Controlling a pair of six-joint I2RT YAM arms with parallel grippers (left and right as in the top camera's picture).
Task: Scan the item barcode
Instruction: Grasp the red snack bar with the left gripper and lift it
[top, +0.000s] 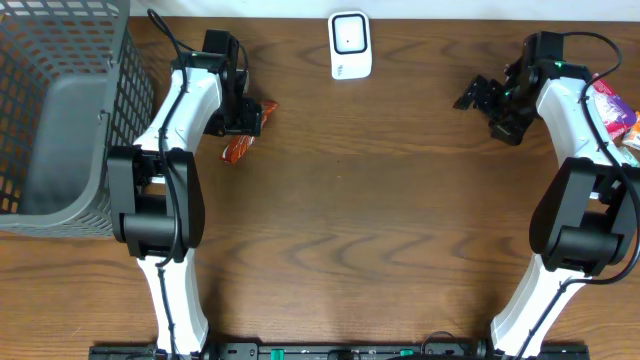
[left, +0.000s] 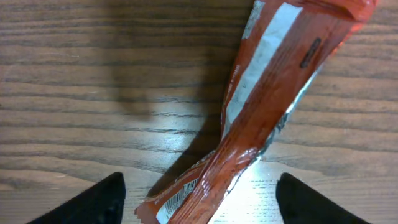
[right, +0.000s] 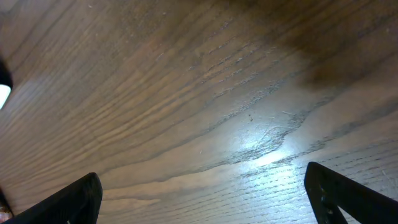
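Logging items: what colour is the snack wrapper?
The wrapper is orange-red with a white strip; left wrist view.

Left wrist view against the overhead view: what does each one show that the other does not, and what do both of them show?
Only the left wrist view shows the barcode printed at the near end of the orange wrapper, and the pale strip along it. Only the overhead view shows the grey mesh basket, the white scanner, the right gripper and colourful packets at the right edge. Both show the wrapper lying on the wooden table, with the left gripper open above it.
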